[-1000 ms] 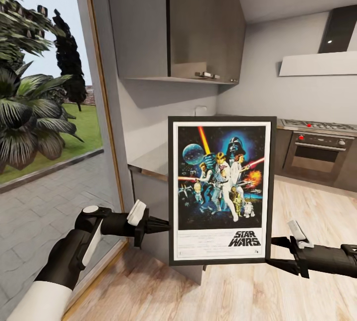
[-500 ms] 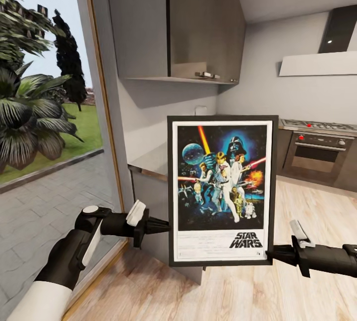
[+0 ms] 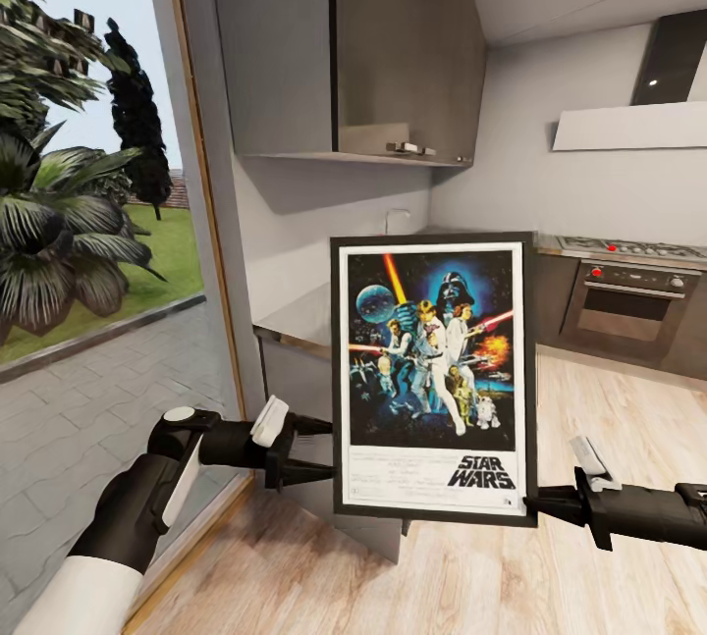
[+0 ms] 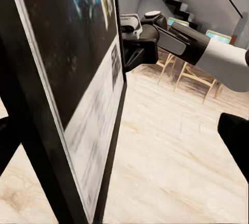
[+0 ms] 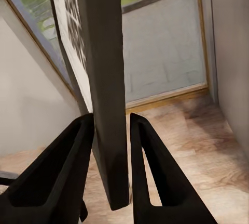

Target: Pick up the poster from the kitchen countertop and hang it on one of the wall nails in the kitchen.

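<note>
Both claws — left claw (image 3: 316, 449) spread, right claw (image 3: 535, 504) pinching poster (image 3: 432, 375) edge

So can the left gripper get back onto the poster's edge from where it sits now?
Probably yes. The left gripper is open right at the left edge of the poster, nothing between them. The right gripper holds the lower right corner, its fingers straddling the frame.

Poster (image 3: 432, 378): title "STAR WARS" legible in black block letters on white lower border, right side. Fine credit lines beside it too small to read. No other text legible.
</note>
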### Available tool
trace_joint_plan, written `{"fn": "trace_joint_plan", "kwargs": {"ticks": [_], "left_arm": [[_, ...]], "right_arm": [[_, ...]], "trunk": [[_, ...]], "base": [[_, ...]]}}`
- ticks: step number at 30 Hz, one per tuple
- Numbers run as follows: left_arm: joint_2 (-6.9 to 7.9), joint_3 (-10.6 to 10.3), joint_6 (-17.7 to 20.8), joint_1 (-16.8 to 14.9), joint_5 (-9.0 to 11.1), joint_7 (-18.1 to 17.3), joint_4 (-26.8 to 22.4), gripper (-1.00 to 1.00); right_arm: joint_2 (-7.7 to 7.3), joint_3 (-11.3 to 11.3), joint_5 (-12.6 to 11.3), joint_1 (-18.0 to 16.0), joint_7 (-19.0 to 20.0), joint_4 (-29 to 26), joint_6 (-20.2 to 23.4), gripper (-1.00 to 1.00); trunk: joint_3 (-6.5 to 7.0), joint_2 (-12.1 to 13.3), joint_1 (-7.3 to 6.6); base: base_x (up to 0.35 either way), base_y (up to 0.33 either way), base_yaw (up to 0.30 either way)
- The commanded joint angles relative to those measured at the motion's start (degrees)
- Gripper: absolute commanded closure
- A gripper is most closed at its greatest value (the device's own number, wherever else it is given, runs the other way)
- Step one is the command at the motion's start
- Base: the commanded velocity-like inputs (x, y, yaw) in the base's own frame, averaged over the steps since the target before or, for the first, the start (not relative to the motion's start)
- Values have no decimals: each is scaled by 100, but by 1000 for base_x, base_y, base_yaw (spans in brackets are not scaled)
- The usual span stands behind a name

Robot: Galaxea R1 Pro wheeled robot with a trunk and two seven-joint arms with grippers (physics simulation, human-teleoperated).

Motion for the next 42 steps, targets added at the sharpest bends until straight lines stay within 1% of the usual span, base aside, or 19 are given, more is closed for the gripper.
{"fn": "trace_joint_plan", "kwargs": {"ticks": [1,8,12,17,18,19,21,25,27,28,29,32,33,35,36,37,38,40,42], "left_arm": [[6,-10,58,-4,22,-9,-1,-100],[18,1,56,-4,16,-9,2,-100],[93,5,56,-4,8,-9,6,-100],[325,10,50,-4,18,-9,8,-100],[410,14,49,-4,23,-16,6,-100],[452,16,48,-4,24,-28,5,-100],[583,24,46,-4,24,-204,2,-100],[713,51,41,-4,13,-238,0,-100],[843,133,33,1,8,-238,6,-100],[873,161,31,1,7,-238,10,-100],[938,267,24,7,2,-238,34,-100],[980,420,13,12,-1,-238,61,-100],[1000,547,6,17,-2,-238,73,-100],[1012,682,2,24,-6,-238,83,-100],[1023,817,-6,41,-12,-238,96,-100],[1027,881,-18,60,-16,-238,103,-100],[1036,989,-83,117,-21,-238,134,-100],[1044,1103,-274,198,-26,-238,247,-100],[1050,1163,-411,230,-31,-238,370,-100]], "right_arm": [[-1,-1,-5,-4,18,0,80,100],[-1,-1,-5,-4,18,0,80,100],[-1,-1,-5,-4,18,0,80,100],[-1,-1,-5,-4,18,0,80,100],[-1,-1,-5,-4,18,0,80,100],[-1,-1,-5,-4,18,0,80,100],[-1,-1,-5,-4,18,0,80,100],[-1,-1,-5,-4,18,1,80,100],[-1,-1,-5,-4,18,3,80,100],[-1,-1,-5,-4,18,2,80,100],[-1,-1,-5,-4,18,4,80,100],[-1,-1,-5,-4,18,2,80,100],[-1,-1,-5,-4,18,2,77,100],[-1,-1,-5,-4,18,2,75,100],[-1,-1,-5,-4,18,3,74,100],[-1,-2,-5,-4,18,2,73,100],[-1,-3,-5,-4,18,3,73,100],[-1,-4,-5,-4,18,4,72,100],[-1,-6,-5,-4,18,3,72,100]], "trunk": [[-7,-4,0],[-7,-4,0],[-7,-4,0],[-7,-4,0],[-7,-4,0],[-7,-4,0],[-7,-4,0],[-7,-4,0],[-7,-4,0],[-7,-4,0],[-7,-4,0],[-7,-4,0],[-7,-4,0],[-7,-4,0],[-7,-4,0],[-7,-4,0],[-7,-4,0],[-7,-4,0],[-7,-4,0]], "base": [[0,0,0],[0,0,0],[0,0,0],[0,0,0],[0,0,0],[0,0,0],[0,0,0],[0,0,0],[0,0,0],[0,0,0],[0,0,0],[0,0,0],[0,0,0],[0,0,0],[0,0,0],[0,0,0],[0,0,0],[0,0,0],[0,0,0]]}}
